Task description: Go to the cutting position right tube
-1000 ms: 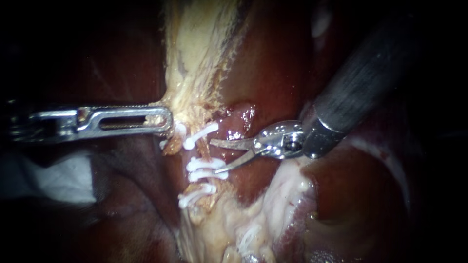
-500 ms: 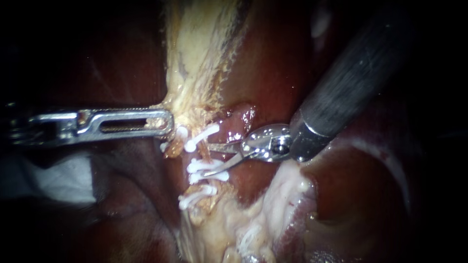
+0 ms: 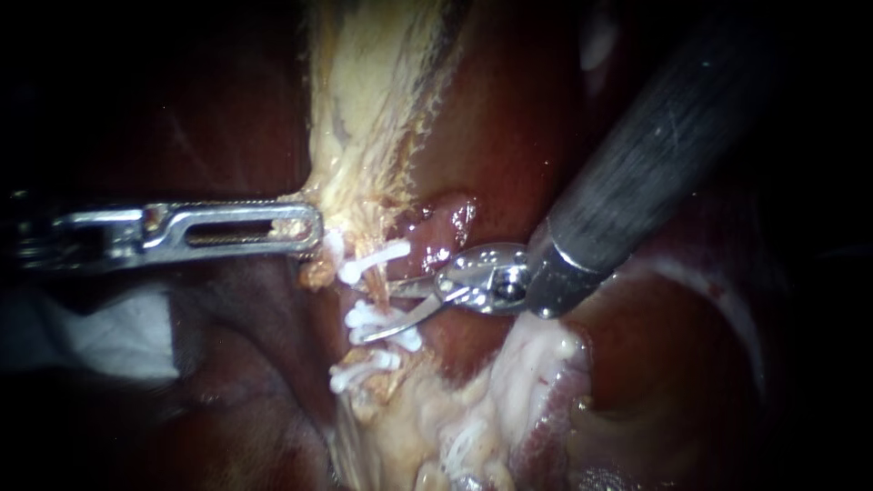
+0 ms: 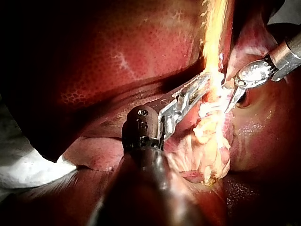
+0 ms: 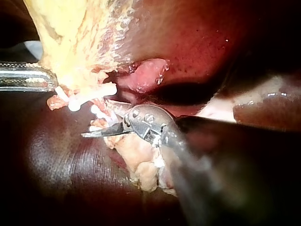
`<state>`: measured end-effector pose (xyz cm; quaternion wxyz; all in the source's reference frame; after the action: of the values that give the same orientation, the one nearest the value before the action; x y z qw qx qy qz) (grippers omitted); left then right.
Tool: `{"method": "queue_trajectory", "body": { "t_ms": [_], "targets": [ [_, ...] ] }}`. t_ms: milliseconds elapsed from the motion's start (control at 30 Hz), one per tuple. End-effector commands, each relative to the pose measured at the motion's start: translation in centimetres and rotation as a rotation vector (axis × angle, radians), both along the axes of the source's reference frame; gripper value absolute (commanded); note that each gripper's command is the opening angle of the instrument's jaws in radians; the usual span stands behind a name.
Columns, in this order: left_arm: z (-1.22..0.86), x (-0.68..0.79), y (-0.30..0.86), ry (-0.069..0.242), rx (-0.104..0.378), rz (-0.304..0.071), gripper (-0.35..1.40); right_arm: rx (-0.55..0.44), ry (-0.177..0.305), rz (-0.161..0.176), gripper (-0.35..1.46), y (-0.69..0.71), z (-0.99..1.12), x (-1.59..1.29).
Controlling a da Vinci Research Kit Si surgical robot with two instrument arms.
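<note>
Right instrument (image 3: 378, 310) nearer clips (image 3: 373, 260), yellow tissue (image 3: 364, 109), liver (image 3: 509, 118)

Mottled red liver (image 4: 117, 52) spreads wide; a white cloth (image 4: 28, 169) lies beside its edge.

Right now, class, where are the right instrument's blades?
Endoscope view, centre: the right instrument, blades open, is at the clips, right of the left instrument gripping tissue.

Left instrument (image 3: 312, 227) seemingly clamping tissue (image 3: 364, 127), right instrument (image 3: 382, 311) gaping
</note>
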<state>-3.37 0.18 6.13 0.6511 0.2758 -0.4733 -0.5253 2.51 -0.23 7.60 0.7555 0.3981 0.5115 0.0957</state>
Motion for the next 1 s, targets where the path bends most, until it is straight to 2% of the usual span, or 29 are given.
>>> {"method": "queue_trajectory", "body": {
  "t_ms": [33, 167, 1000],
  "targets": [
    [0.01, 0.00, 0.00, -0.001, 0.000, 0.001, -0.35, 0.000, 0.003, -0.001, 1.27, 0.00, -0.01, 0.01],
    [0.02, 0.00, 0.00, -0.001, 0.000, 0.001, -0.35, 0.009, 0.013, 0.000, 1.27, 0.00, -0.02, 0.04],
    [0.05, -0.02, 0.01, 0.000, -0.001, 0.000, -0.35, 0.031, 0.004, 0.005, 1.22, -0.05, 0.00, 0.28]
  ]
}}
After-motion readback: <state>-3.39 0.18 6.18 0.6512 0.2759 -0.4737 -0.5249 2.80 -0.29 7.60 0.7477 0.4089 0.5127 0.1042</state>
